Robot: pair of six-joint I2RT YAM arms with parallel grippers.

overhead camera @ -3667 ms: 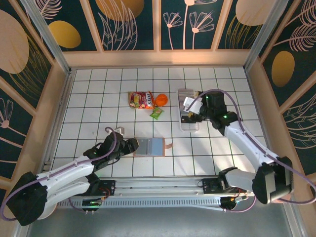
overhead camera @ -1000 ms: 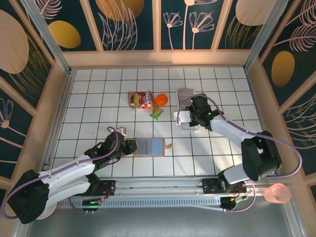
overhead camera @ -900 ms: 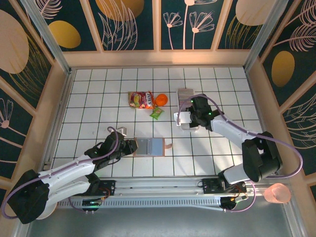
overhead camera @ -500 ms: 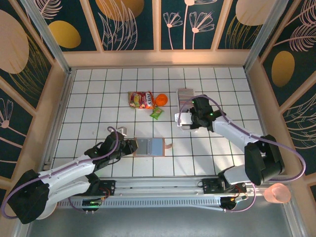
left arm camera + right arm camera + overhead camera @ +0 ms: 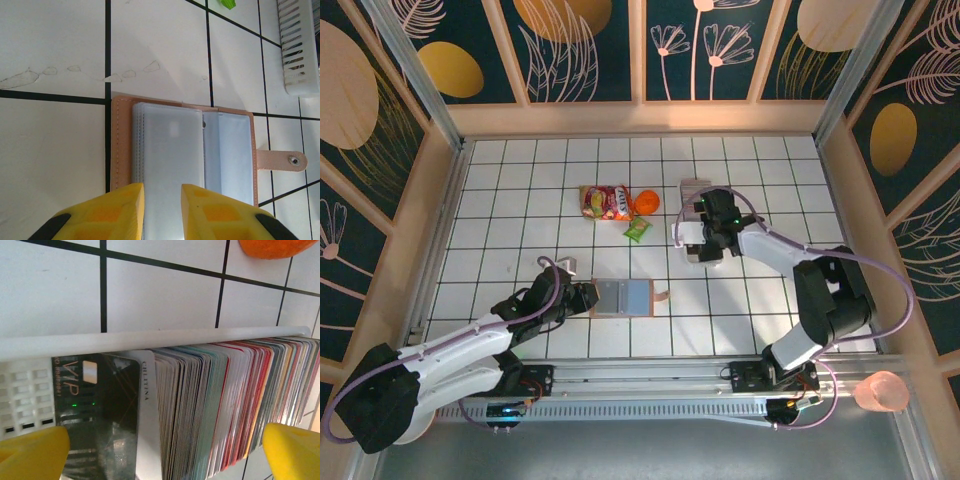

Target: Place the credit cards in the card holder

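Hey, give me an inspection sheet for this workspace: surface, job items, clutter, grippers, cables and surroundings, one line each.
Surface: white tiled table with black grid lines; faint marks near the holder.
Job's things: card holder lies open and flat; credit cards stand packed on edge in a white tray, with a dark card leaning at the row's end.
Clutter: red snack packet, orange item, green packet.
Grippers: left gripper at the holder's edge, fingers close together, grip unclear; right gripper open, fingers either side of the card row.
Cables: a cable loops along each arm; no snag seen.
Surroundings: floral wall panels; pink cup beyond the near rail.
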